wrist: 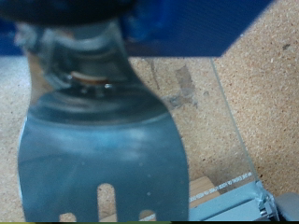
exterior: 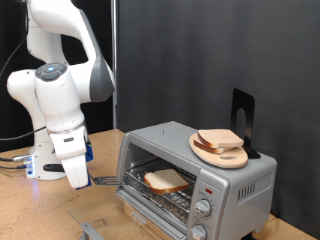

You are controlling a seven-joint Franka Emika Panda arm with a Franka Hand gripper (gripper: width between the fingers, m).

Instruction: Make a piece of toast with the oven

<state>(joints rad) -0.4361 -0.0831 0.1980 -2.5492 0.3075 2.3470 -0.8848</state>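
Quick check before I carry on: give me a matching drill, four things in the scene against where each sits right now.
Things:
1. slice of toast
2. wooden plate
3. spatula
4. oven

Places:
A. on top of the oven
B. on the wire rack inside
C. at the end effector
D. exterior view's bottom right, door open

Pairs: 1-B, 2-A, 3-C, 4-D

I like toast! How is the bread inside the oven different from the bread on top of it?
The piece of toast inside the oven lies alone, flat on the wire rack; the slices on top are stacked, sitting on a round wooden plate. The inside one sits low behind the open door; the stack sits out in the open. Both look pale with tan crusts.
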